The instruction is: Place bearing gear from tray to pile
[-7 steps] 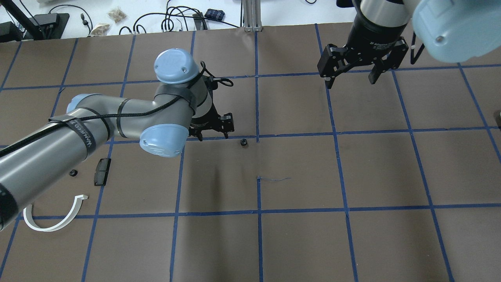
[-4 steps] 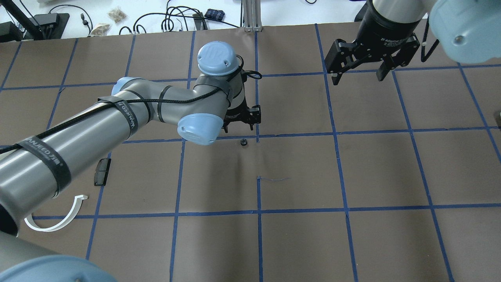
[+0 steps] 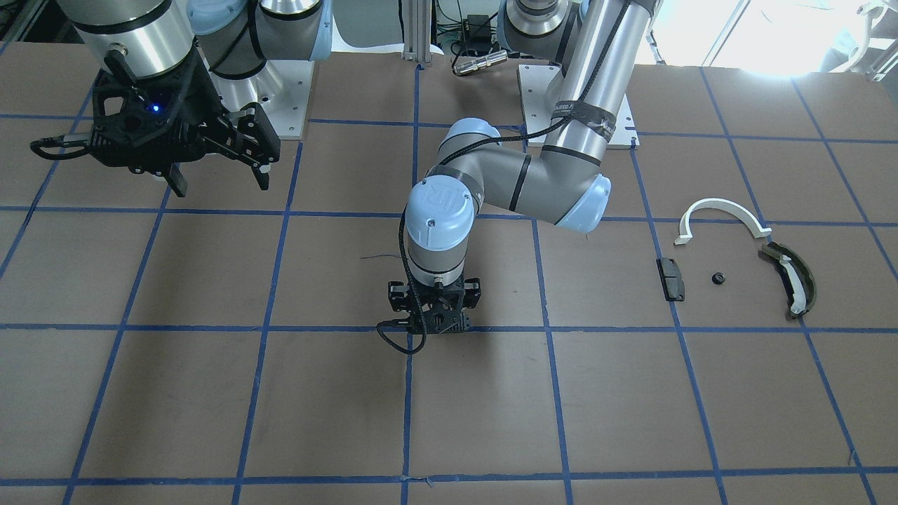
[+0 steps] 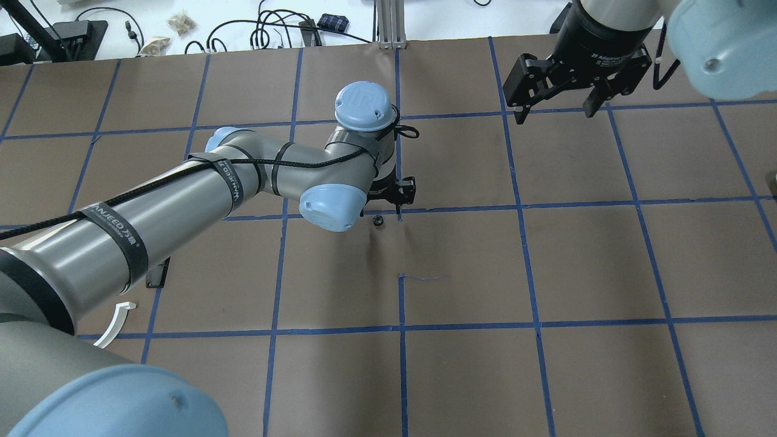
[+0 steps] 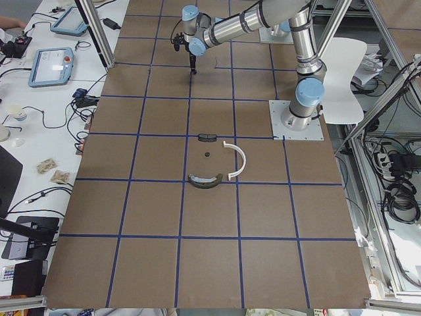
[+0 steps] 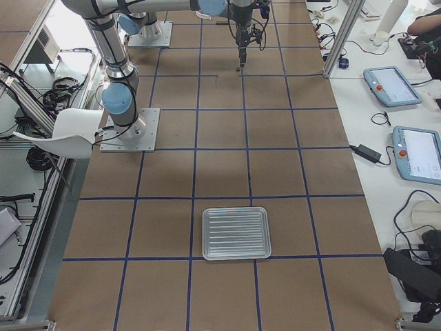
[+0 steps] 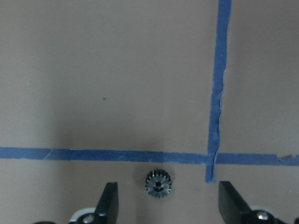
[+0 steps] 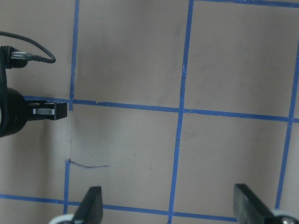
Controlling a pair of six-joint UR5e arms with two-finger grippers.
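Plainly we've not gripped the gear [image 7: 158, 183] yet: left claw [image 7: 167, 187] gapes above it, pile [image 3: 715, 278] well off left

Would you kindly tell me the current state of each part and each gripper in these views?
bearing gear, lying flat on the table, not gripped.
left gripper, open, low over the gear.
right gripper, open, empty, raised.
tray, empty, lying flat.
white half-ring, lying flat in the pile.
black block, lying flat in the pile.
olive curved piece, lying in the pile, untouched.
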